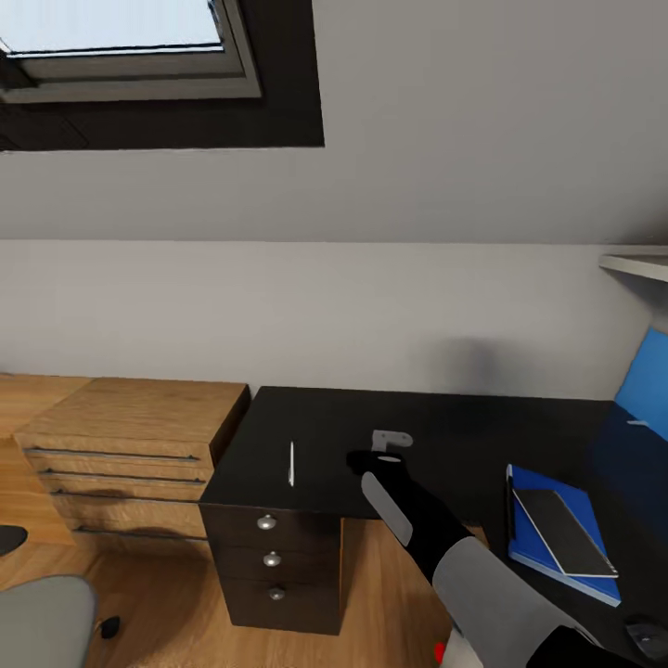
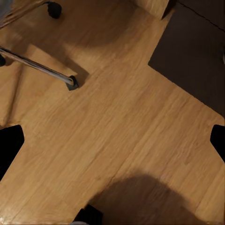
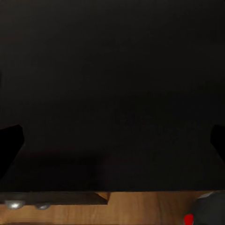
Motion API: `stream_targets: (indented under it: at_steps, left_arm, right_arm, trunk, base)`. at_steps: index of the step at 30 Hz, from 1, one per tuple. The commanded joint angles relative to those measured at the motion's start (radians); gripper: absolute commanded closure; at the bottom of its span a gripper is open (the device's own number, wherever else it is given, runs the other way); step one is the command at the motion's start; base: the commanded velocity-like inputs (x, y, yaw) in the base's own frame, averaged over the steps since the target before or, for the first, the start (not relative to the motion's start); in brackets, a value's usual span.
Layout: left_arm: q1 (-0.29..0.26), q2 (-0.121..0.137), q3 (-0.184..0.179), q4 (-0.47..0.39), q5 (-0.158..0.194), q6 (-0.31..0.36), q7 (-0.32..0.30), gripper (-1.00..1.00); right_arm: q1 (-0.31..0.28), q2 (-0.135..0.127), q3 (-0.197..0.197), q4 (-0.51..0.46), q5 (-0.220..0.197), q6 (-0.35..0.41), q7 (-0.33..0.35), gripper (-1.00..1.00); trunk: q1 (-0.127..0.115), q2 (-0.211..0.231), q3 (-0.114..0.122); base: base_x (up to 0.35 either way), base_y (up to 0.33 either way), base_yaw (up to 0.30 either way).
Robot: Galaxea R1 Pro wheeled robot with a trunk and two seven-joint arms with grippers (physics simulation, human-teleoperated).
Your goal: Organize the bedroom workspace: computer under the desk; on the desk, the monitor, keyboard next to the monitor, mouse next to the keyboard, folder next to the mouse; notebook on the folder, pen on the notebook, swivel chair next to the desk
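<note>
Right tool (image 1: 357, 461) hovers over the black top of the desk (image 1: 436, 427), just beside the pen (image 1: 291, 462), which lies apart from it toward the desk's left end, above the dark drawer unit (image 1: 272, 557). In the right wrist view the two fingertips (image 3: 10, 143) sit at opposite edges of the frame, so the jaws stand spread wide, with nothing between them and bare desk below. Left tool (image 2: 112, 140) hangs low over the wooden floor (image 2: 117, 117), likewise spread and empty, near the chrome base of the swivel chair (image 2: 42, 68). Further right on the desk, the notebook (image 1: 563, 532) already rests on the folder (image 1: 557, 533); the mouse (image 1: 647, 635) is at the frame's lower right corner. Risk, as judged: the pen is thin and flat on a glossy surface, so a slightly offset closure could roll or flick it toward the near desk edge and onto the floor; descending too far would jam the fingertips against the desk.
</note>
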Motion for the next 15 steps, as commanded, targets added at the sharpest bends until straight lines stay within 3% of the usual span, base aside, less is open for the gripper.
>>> stream_targets:
  at_steps: [1, 6, 15]
  left_arm:
    - [-0.001, 0.005, -0.007, 0.0, 0.025, 0.019, 0.006, -1.0]
    - [-0.001, 0.012, -0.006, -0.001, 0.047, 0.08, 0.005, -1.0]
    - [-0.001, 0.011, -0.008, -0.001, 0.053, 0.095, 0.006, -1.0]
  right_arm:
    - [-0.001, 0.0, 0.004, 0.0, -0.007, 0.003, -0.008, -1.0]
    - [0.0, 0.001, 0.005, 0.004, -0.007, 0.003, -0.008, -1.0]
    - [0.0, 0.0, 0.004, 0.003, -0.008, 0.003, -0.01, -1.0]
  trunk:
    - [-0.004, 0.006, 0.001]
    - [-0.023, 0.041, 0.015]
    - [-0.023, 0.041, 0.015]
  base:
    - [0.0, 0.0, 0.263]
    - [0.0, 0.0, 0.16]
    - [0.0, 0.0, 0.016]
